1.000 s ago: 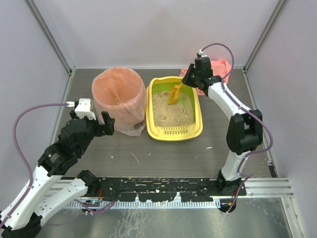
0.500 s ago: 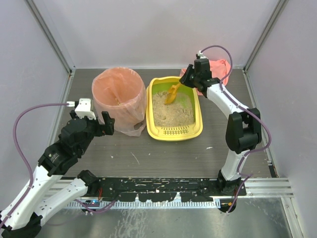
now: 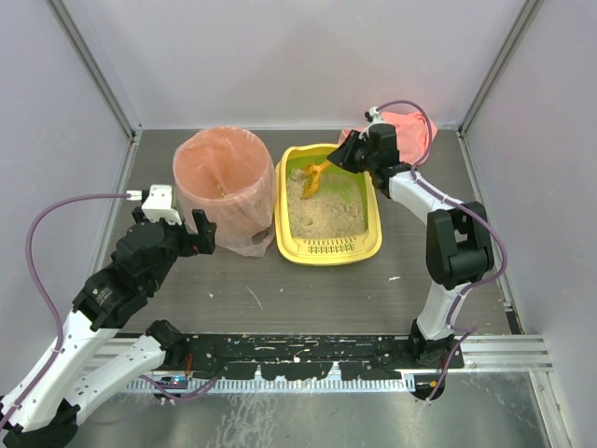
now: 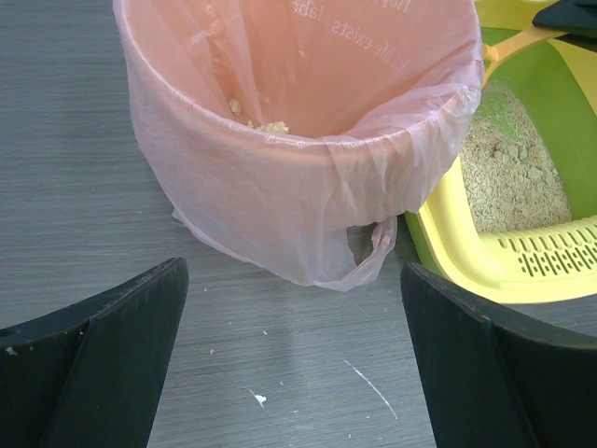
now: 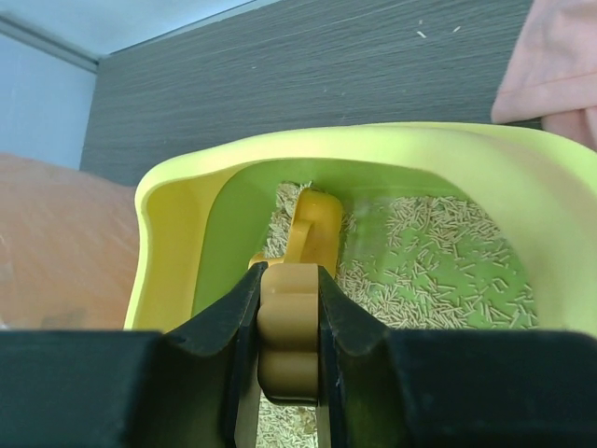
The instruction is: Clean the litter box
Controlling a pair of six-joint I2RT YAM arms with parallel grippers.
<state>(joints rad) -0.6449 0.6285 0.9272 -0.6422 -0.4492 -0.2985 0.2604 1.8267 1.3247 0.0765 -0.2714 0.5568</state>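
Observation:
The yellow litter box [image 3: 328, 248], green inside and holding beige litter [image 3: 322, 213], sits mid-table with its slotted rim toward me. My right gripper [image 3: 343, 160] is shut on the handle of an orange scoop [image 3: 311, 179]; the scoop's blade is down in the litter at the box's far left end. In the right wrist view the fingers [image 5: 233, 322] clamp the scoop handle [image 5: 289, 327] above the box's far rim [image 5: 373, 145]. My left gripper [image 3: 201, 233] is open and empty, high over the table just in front of the bin; the box's slotted end also shows in the left wrist view [image 4: 532, 261].
A round bin lined with a pink bag [image 3: 224, 182] stands just left of the box, with a few bits of litter inside [image 4: 261, 121]. A pink cloth [image 3: 410, 131] lies at the back right. Small white specks dot the table [image 4: 256, 399]. Grey walls enclose the table.
My right gripper has moved left and lowered over the box's far end, swinging the scoop's blade left and down into the litter. The left arm has not moved.

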